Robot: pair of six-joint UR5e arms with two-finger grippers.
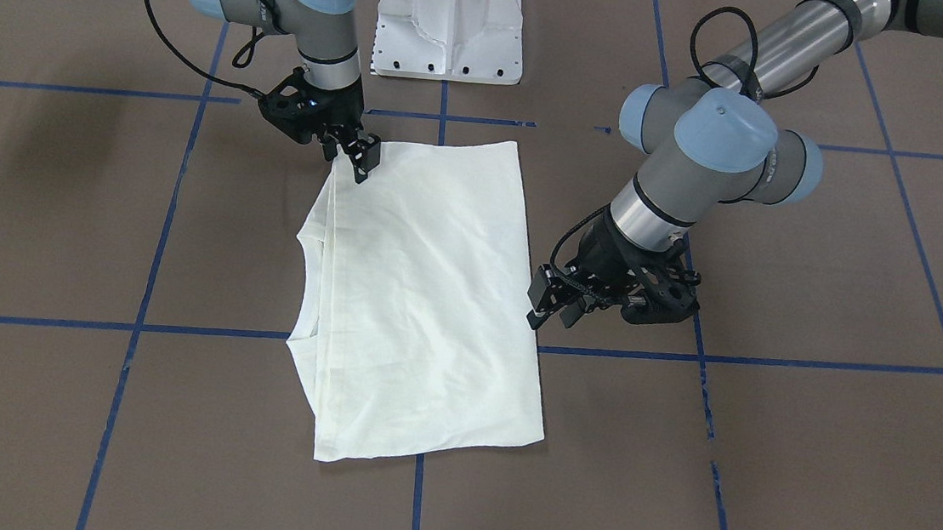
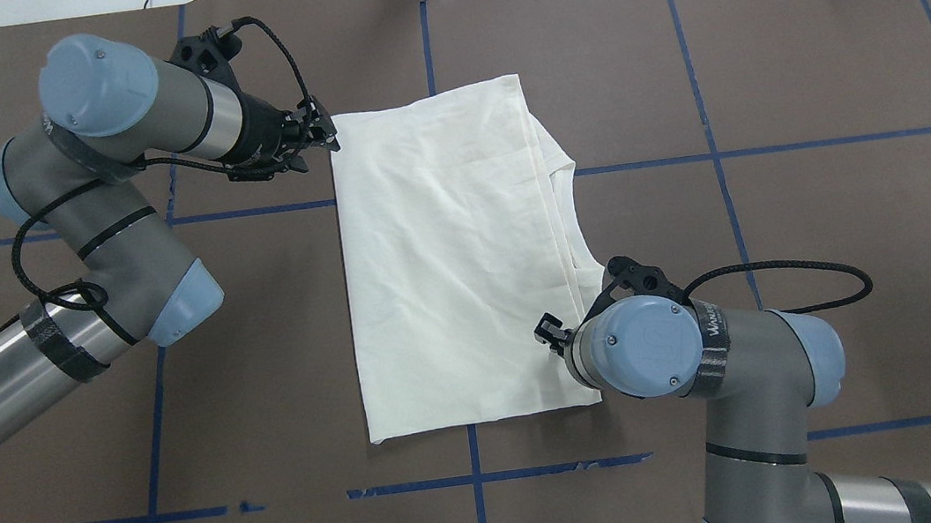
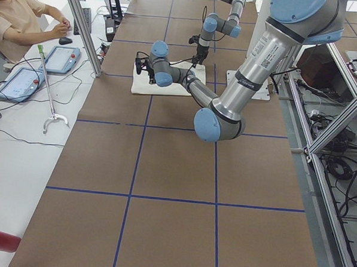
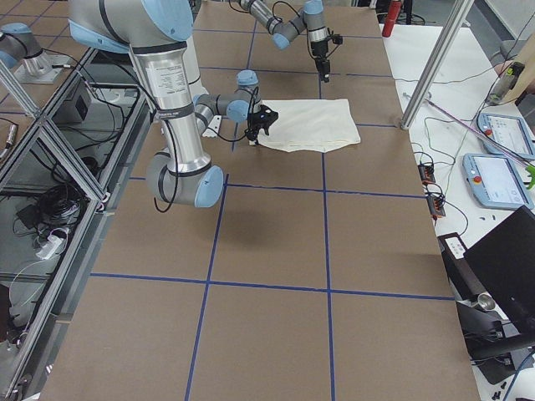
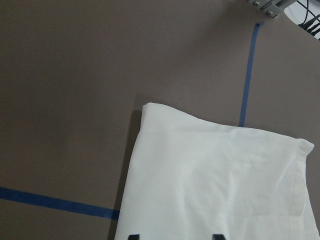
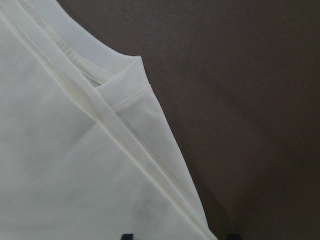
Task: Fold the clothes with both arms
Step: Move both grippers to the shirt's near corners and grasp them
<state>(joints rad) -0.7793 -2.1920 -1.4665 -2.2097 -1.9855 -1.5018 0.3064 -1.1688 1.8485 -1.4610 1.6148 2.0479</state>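
Shirt (image 2: 447, 255) lay folded rectangular, overhead view centre. Pre-grasp for next fold, judging by pose: left end effector (image 2: 328, 136) at upper-left corner, right end effector (image 2: 547, 331) lower right, both released. Next likely: descend, pinch all layers.

Shirt (image 2: 447, 255): cream, plain side up, folded to a rough rectangle, flat on the desk (image 2: 829, 252), lightly creased, neck opening along its right edge. Left hand (image 2: 326, 136) at the far left corner, right hand (image 2: 547, 331) over the near right corner; both hands' fingers apart.
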